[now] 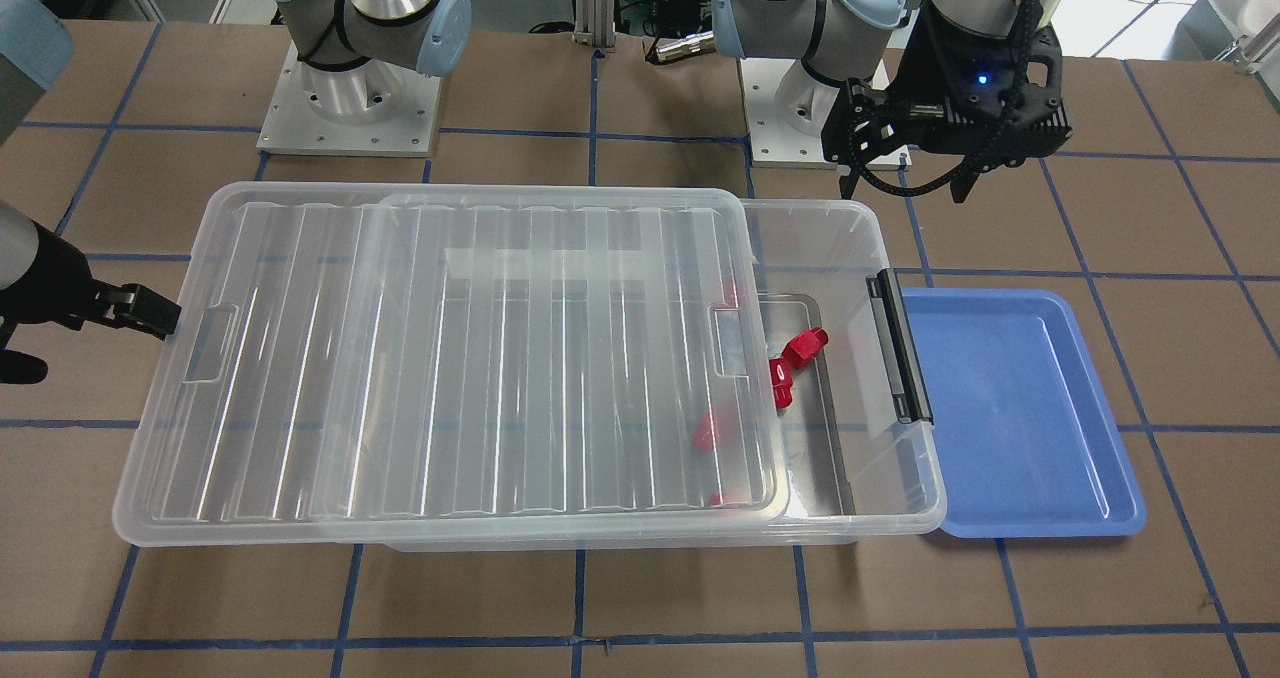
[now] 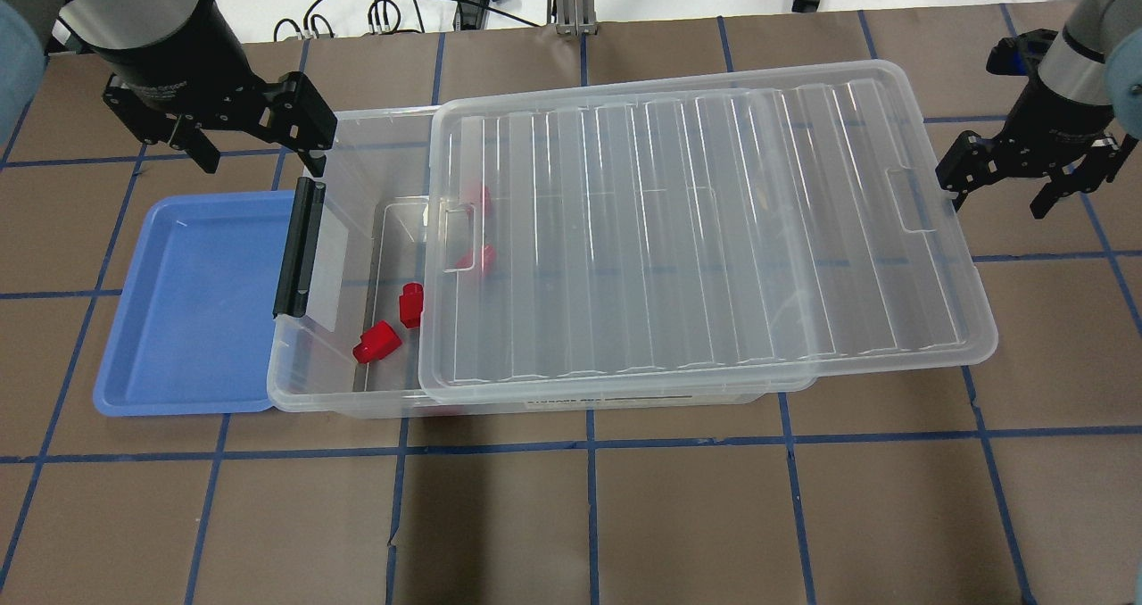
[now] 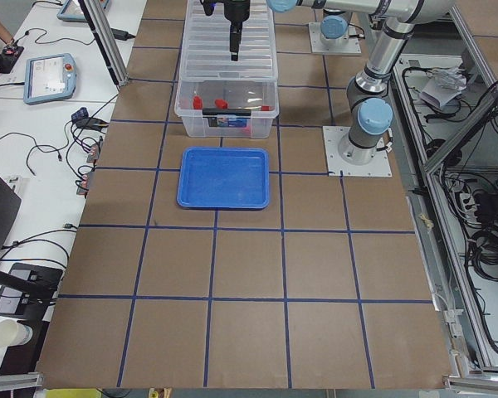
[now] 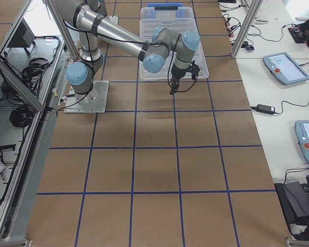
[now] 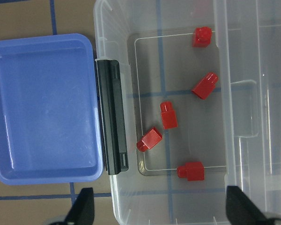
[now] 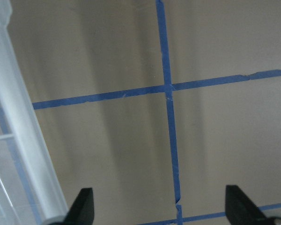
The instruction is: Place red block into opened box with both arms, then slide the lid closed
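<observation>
Across the middle of the worktop point(image 2: 589, 516), seen from overhead, the box point(image 2: 312, 382) lay lengthwise with the lid point(image 2: 696, 230) resting on its rim. The lid was shifted toward 3 o'clock, so it overhung that end and left a gap at the 9 o'clock end. Five red blocks point(image 5: 168, 115) lay on the box floor near the gap. No block showed outside the box, so the placing looked done and only the sliding was left.

The lid looked thin, light, smooth and a little springy. It would probably glide on the rim but skew if pushed off-centre. My judgement was to press flat against its short edge at 3 o'clock, by the recess point(image 2: 910, 199), and drive toward 9 o'clock. The right tool point(image 2: 997, 196) hung just beside that edge, fingers spread, holding nothing. The light box might creep along the worktop and need bracing.

The left tool point(image 2: 259, 150) hovered at about 10 o'clock of the box, fingers spread and empty, near the black clasp point(image 2: 299, 248). That was close to where the lid's leading edge must arrive. The blue tray point(image 2: 178, 275) sat just beside the clasp end at 9 o'clock, low and unlikely to block. Cables point(image 2: 401, 7) lay beyond the worktop at 12 o'clock, well apart.
</observation>
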You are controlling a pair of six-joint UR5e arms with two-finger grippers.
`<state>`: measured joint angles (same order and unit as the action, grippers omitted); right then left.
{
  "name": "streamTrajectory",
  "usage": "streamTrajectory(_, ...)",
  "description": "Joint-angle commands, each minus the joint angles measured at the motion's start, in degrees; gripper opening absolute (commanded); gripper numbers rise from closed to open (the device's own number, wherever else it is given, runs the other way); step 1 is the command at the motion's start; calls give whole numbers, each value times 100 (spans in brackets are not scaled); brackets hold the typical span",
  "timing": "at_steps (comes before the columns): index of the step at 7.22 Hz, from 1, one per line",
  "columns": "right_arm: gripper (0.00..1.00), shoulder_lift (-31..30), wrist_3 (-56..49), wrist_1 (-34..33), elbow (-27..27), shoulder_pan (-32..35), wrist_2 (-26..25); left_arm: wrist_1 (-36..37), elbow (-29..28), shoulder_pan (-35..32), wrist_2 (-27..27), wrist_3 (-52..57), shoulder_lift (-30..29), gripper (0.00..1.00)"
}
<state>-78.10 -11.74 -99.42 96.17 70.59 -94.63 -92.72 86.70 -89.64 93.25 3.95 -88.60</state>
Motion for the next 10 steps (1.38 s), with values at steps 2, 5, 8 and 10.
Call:
streamTrajectory(2,100,-30,680,71,-2,454,6,0,14,0,0,0,9,100)
streamTrajectory(5,100,-21,1287,71,-2,877,15,0,14,0,0,-43,0,100)
streamTrajectory(8,100,-12,1576,71,-2,1140,33,0,-83,0,18,-97,-87,100)
streamTrajectory(10,100,-12,1587,63,-11,1158,33,0,-74,0,9,-96,-79,100)
